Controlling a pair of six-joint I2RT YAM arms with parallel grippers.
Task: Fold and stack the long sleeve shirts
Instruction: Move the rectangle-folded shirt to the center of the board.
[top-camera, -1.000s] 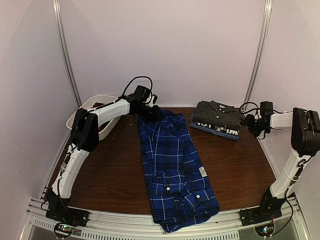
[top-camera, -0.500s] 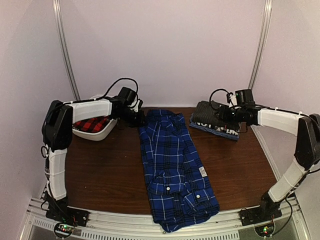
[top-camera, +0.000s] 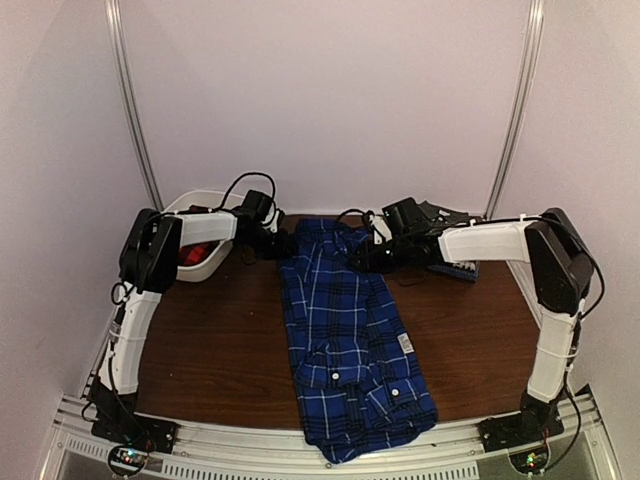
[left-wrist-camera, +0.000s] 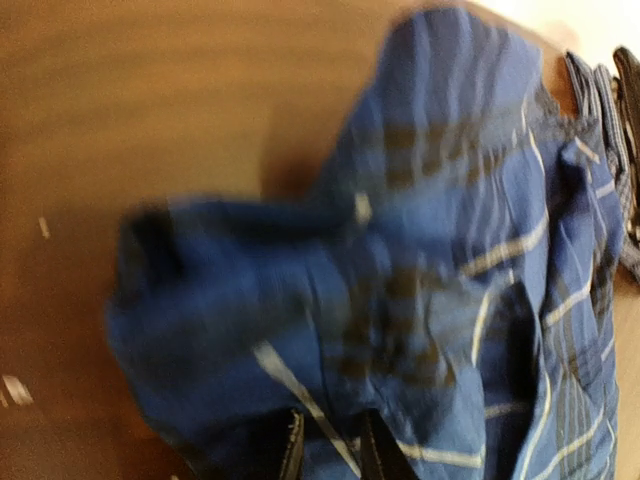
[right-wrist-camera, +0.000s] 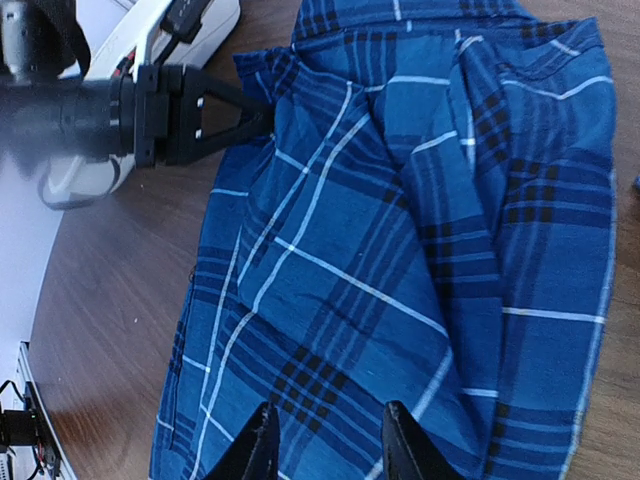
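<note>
The blue-and-black plaid shirt (top-camera: 345, 330) lies lengthwise down the middle of the table, its collar end at the far side. My left gripper (top-camera: 274, 245) is at the shirt's far left corner. Its fingertips (left-wrist-camera: 375, 455) are closed on the blue cloth (left-wrist-camera: 420, 260), and in the right wrist view they pinch the shirt's edge (right-wrist-camera: 265, 118). My right gripper (top-camera: 368, 260) is open just above the shirt's far right part (right-wrist-camera: 400, 230), with nothing between its fingers (right-wrist-camera: 258, 450). The dark charcoal striped shirt (top-camera: 445, 213) lies folded on the back-right stack, partly hidden behind my right arm. The red-and-black plaid shirt (top-camera: 190, 257) is in the tub.
The white plastic tub (top-camera: 178, 208) stands at the back left, close to my left arm; it also shows in the right wrist view (right-wrist-camera: 190, 30). The shirt's near end hangs at the table's front edge (top-camera: 360, 445). Brown table (top-camera: 220, 340) shows on both sides of the shirt.
My right arm has swung left from the back-right stack to over the blue shirt's far right part. My left gripper has shifted from the collar to the far left corner.
</note>
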